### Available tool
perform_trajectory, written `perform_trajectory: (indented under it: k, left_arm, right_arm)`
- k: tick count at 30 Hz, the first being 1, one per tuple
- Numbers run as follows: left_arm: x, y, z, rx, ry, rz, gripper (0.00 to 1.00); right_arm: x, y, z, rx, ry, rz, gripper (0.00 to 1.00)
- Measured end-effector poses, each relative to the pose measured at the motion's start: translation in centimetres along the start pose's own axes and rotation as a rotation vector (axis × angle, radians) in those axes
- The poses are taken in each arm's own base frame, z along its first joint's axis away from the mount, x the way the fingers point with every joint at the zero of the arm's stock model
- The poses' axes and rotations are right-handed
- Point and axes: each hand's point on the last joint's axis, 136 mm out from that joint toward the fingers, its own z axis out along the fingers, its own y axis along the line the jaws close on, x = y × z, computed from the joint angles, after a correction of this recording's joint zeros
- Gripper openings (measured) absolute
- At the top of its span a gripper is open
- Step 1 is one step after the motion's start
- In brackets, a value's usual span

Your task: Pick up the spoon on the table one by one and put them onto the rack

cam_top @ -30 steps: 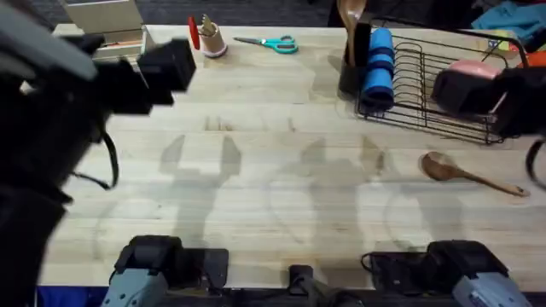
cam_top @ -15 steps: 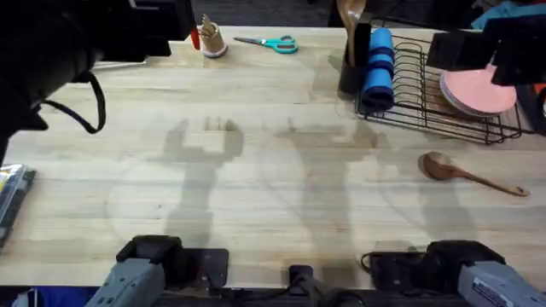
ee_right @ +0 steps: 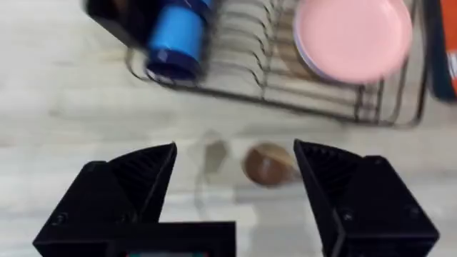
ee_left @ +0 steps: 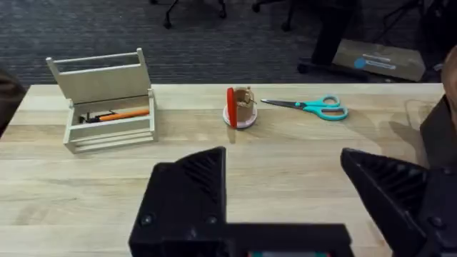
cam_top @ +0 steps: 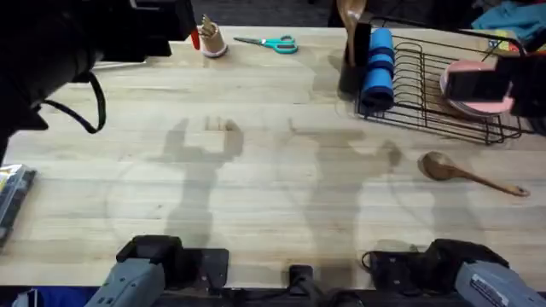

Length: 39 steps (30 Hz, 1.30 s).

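Overhead view first: the right gripper (cam_top: 478,85) has slid inward over the rack (cam_top: 426,111) compared with half a second back, when it sat farther toward the far right corner, and it now hangs above the pink plate (cam_top: 465,95), blocking part of it. The left arm, big and dark at the upper left, has not budged in that half second. One spoon (cam_top: 465,173) lies flat on the table (cam_top: 256,170), just in front of the rack, bowl toward the middle and handle trailing off to the right; another spoon (cam_top: 348,17) already stands in the rack's black utensil cup (cam_top: 351,64), next to a blue cylinder (cam_top: 377,68). From the right wrist, the claw (ee_right: 235,193) is spread wide and empty, and the spoon's bowl (ee_right: 268,164) sits squarely between the two fingers, well below them. My read: the arm is lining up over the last loose spoon, with the descent and pinch yet to come. The left gripper (ee_left: 285,207) is likewise released, holding nothing, looking toward the beige holder (ee_left: 107,100) and teal scissors (ee_left: 310,107). No brand, label or writing is readable anywhere.
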Motion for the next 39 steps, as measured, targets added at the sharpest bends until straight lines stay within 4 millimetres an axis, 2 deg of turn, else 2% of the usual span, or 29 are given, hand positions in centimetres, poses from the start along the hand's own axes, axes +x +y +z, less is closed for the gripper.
perform_trajectory:
  k: [5, 11, 16, 23, 32, 35, 39]
  left_arm:
    - [0.0, 0.0, 0.0, 0.000, 0.000, 0.000, 0.993]
    - [0.0, 0.0, 0.0, 0.000, 0.000, 0.000, 0.993]
    - [0.0, 0.0, 0.0, 0.000, 0.000, 0.000, 0.993]
    - [0.0, 0.0, 0.0, 0.000, 0.000, 0.000, 0.993]
    - [0.0, 0.0, 0.0, 0.000, 0.000, 0.000, 0.993]
    - [0.0, 0.0, 0.0, 0.000, 0.000, 0.000, 0.993]
    - [0.0, 0.0, 0.0, 0.000, 0.000, 0.000, 0.993]
  right_arm:
    - [2.7, -2.7, -0.3, 0.068, 0.102, 0.033, 0.994]
    - [4.4, -5.0, -0.8, 0.124, 0.163, 0.022, 0.994]
    - [5.9, -5.5, -1.2, 0.127, 0.223, -0.038, 0.994]
    - [8.0, -5.8, -1.9, 0.117, 0.330, -0.208, 0.994]
    - [8.6, -6.8, -2.2, 0.133, 0.389, -0.435, 0.994]
    - [8.8, -7.0, -1.7, 0.116, 0.423, -0.474, 0.994]
    - [9.4, -7.4, 0.0, 0.062, 0.504, -0.507, 0.994]
